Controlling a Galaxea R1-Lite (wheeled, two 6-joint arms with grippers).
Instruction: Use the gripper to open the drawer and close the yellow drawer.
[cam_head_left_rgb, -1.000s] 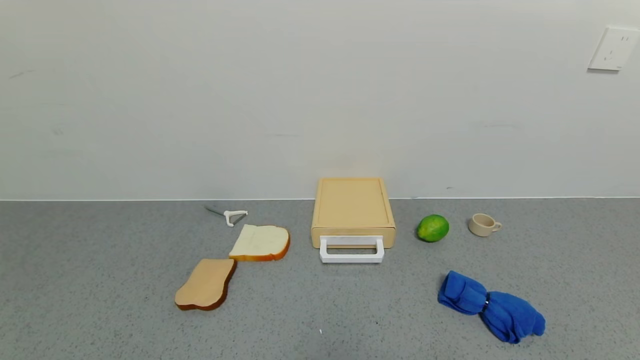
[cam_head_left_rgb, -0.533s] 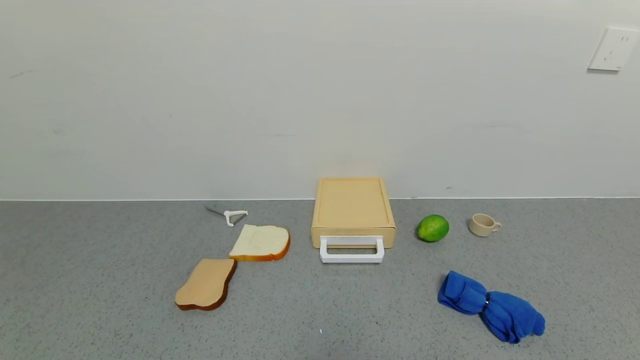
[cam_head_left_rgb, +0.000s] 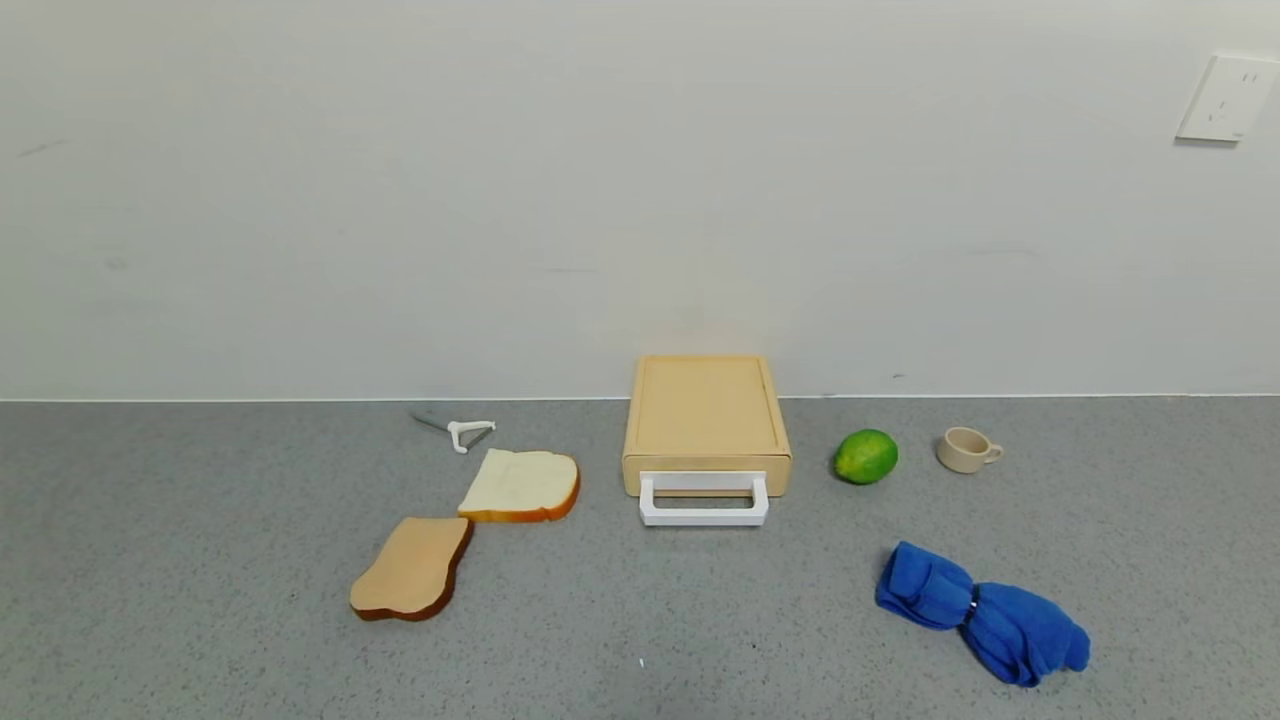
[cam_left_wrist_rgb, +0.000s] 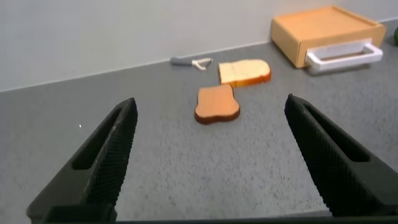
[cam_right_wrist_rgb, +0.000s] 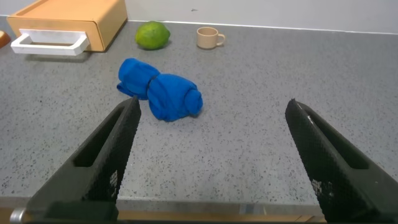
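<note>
The pale yellow-tan drawer box (cam_head_left_rgb: 706, 415) stands against the wall, shut, with its white loop handle (cam_head_left_rgb: 704, 500) facing me. It also shows in the left wrist view (cam_left_wrist_rgb: 323, 34) and the right wrist view (cam_right_wrist_rgb: 68, 22). Neither arm shows in the head view. My left gripper (cam_left_wrist_rgb: 211, 155) is open and empty, well above the counter, well short of the bread slices. My right gripper (cam_right_wrist_rgb: 211, 155) is open and empty near the counter's front edge, short of the blue cloth.
Two bread slices (cam_head_left_rgb: 412, 568) (cam_head_left_rgb: 522, 484) and a white peeler (cam_head_left_rgb: 462, 432) lie left of the drawer. A green lime (cam_head_left_rgb: 866, 456) and a beige cup (cam_head_left_rgb: 966, 449) stand to its right. A blue cloth (cam_head_left_rgb: 980, 613) lies front right.
</note>
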